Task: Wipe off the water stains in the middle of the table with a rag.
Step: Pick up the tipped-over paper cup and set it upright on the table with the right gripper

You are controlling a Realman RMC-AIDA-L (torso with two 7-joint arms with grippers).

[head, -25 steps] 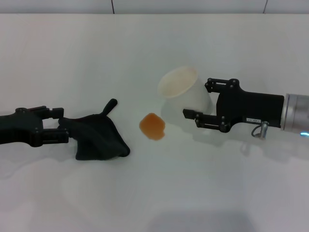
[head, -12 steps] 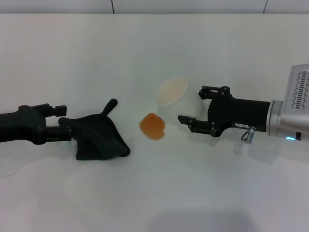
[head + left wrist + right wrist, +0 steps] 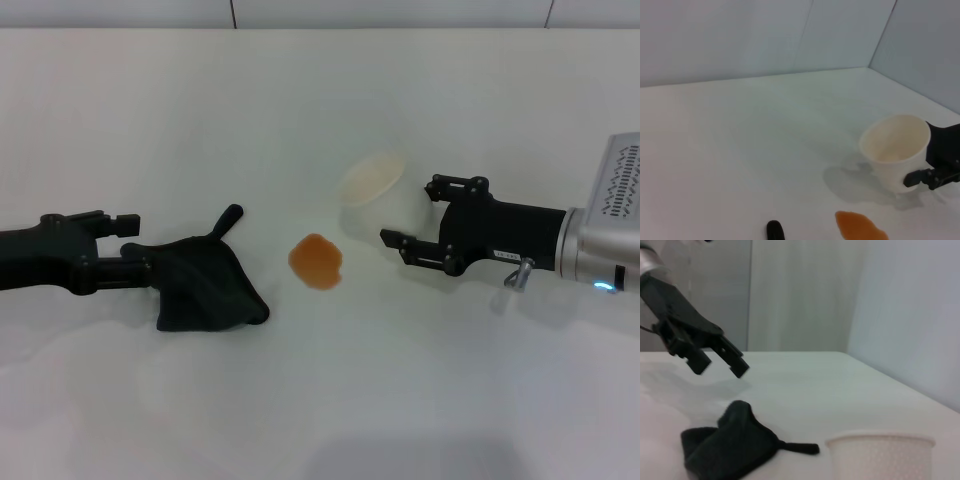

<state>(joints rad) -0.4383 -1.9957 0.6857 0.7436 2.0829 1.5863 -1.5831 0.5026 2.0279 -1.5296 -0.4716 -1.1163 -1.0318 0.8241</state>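
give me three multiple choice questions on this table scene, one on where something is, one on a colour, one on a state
1. Where is the rag?
A. on the stain
B. at the left claw, beside the stain
C. inside the cup

2. What colour are the water stains?
A. orange-amber
B. blue
C. clear

3. How is the paper cup standing?
A. lying on its side
B. upside down
C. upright, held between the right claw's fingers

Answers:
1. B: the cloth lies on the table at the left claw, apart from the blotch.
2. A: the blotch is orange in the head and left wrist views.
3. C: its rim faces up, and the right claw has a finger on either side.
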